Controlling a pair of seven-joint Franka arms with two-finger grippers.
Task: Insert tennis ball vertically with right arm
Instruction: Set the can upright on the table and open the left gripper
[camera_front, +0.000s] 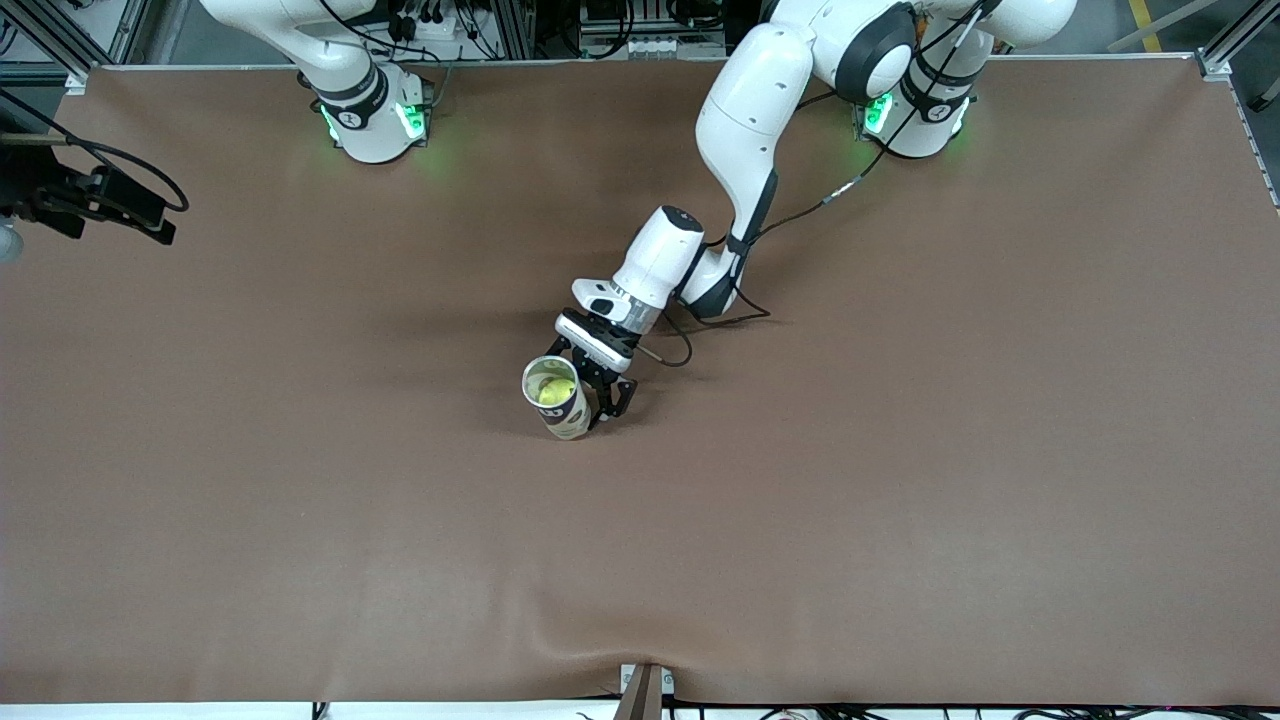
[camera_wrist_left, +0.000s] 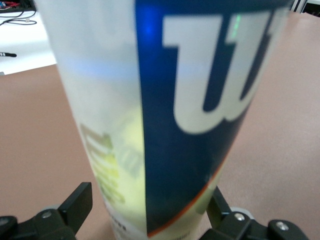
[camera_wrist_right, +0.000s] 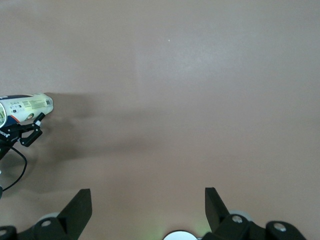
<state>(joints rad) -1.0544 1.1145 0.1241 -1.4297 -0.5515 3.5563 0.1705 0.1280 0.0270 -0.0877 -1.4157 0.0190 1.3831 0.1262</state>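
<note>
A clear tennis-ball can with a blue and white label stands upright in the middle of the table, its top open. A yellow-green tennis ball sits inside it. My left gripper is open with its black fingers either side of the can's lower part, which fills the left wrist view. One finger stands clear of the can wall. My right gripper is open and empty over bare table away from the can, which shows small in the right wrist view.
My black right gripper with its cables is held high over the table at the right arm's end. Both arm bases stand along the back edge. The brown table cover is bare around the can.
</note>
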